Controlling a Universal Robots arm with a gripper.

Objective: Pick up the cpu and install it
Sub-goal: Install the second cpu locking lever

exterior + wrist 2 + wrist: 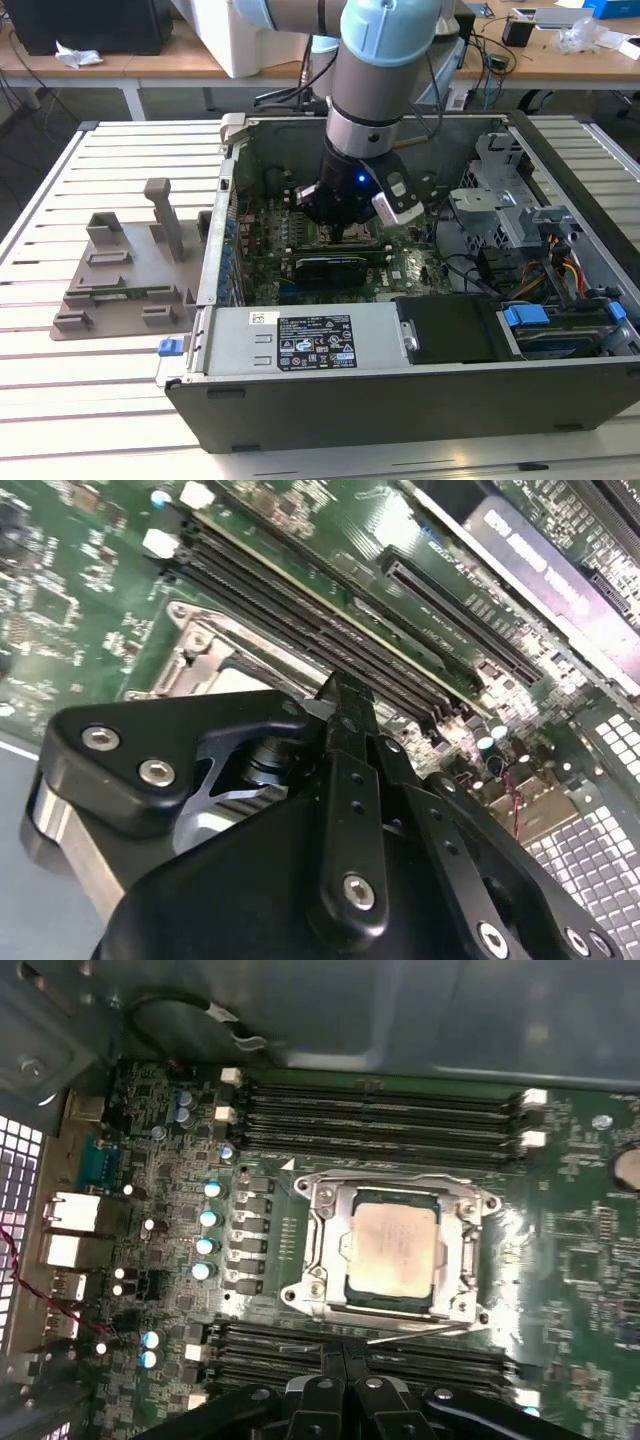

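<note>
Silver-grey and flat, the cpu (392, 1252) already lies inside the socket frame (315, 1250) on the green motherboard (570, 1250), seated squarely within the frame's metal border as far as the first wrist view shows. That puts the job, by my reading, late in the install step: the chip is down and out of the claw, and what remains to judge is whether the frame's thin retention lever (420, 1332) (lying along the frame's edge nearest the gripper) is latched, which I cannot tell.

The gripper (345, 1372) hangs just off that same edge of the socket frame, over the dark memory slots (270, 1345) that flank it. Its fingers (325, 1392) are brought together with nothing between them, touching neither chip nor frame.

In the exterior view the arm (375, 70) reaches steeply down into the open computer case (400, 395), wrist nearly vertical, the gripper (345, 235) low over the board directly above the socket frame.
</note>
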